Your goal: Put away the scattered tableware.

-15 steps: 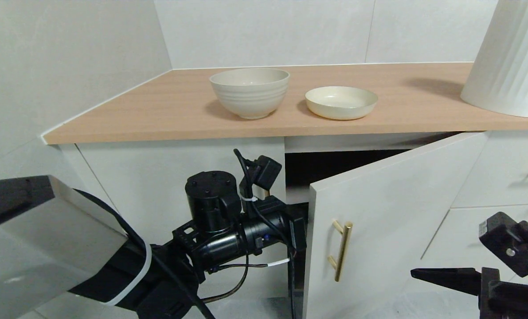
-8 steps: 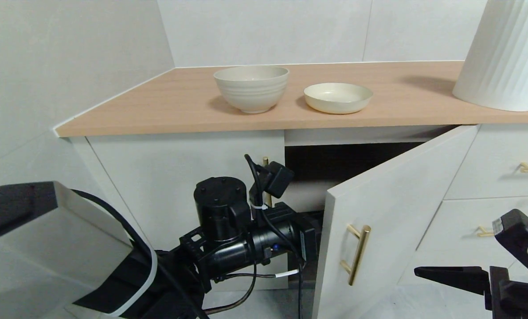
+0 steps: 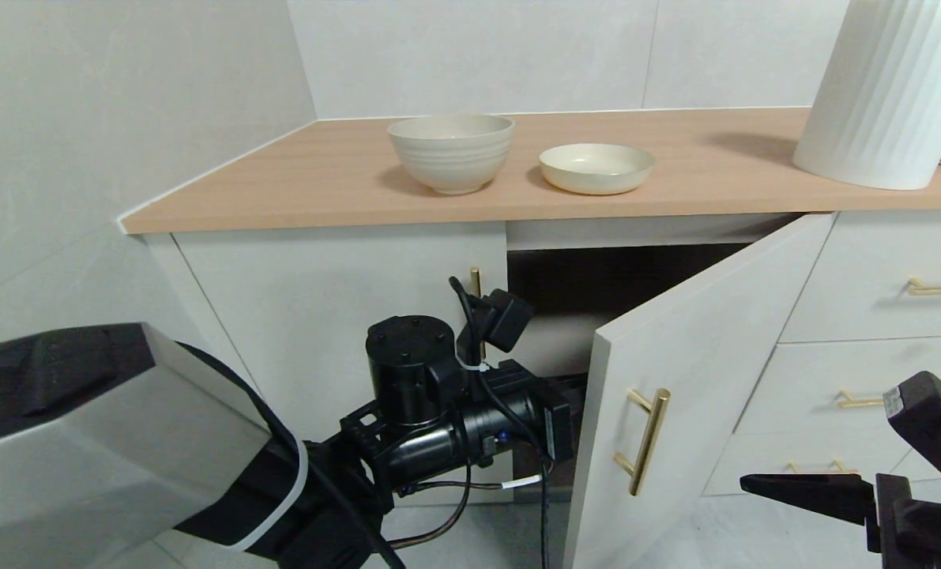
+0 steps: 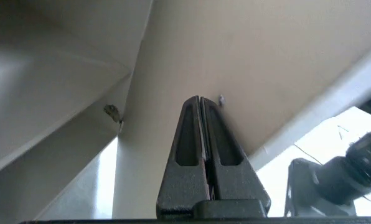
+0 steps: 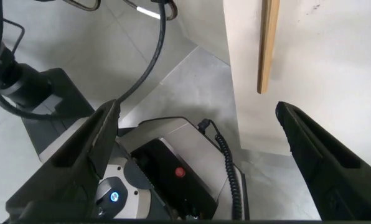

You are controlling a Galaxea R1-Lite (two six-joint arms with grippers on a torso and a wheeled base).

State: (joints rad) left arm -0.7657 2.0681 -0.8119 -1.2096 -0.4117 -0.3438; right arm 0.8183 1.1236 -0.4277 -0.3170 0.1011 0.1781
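Soft, even light fills the head view. The bowl [image 3: 451,152], the plate [image 3: 596,167] and the ribbed white container [image 3: 881,87] each cast a faint shadow on the counter [image 3: 280,190] toward nine o'clock. The cupboard [image 3: 620,273] interior is dark. The left wrist view has white glare at four o'clock.

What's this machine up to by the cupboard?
A two-armed robot is pushing the cupboard door open to put away tableware. The cabinet door stands partly open. The left gripper, shut, is at the opening behind it; the right gripper, open and empty, hangs near the door's brass handle. The bowl and shallow dish sit on the countertop, not yet put away.
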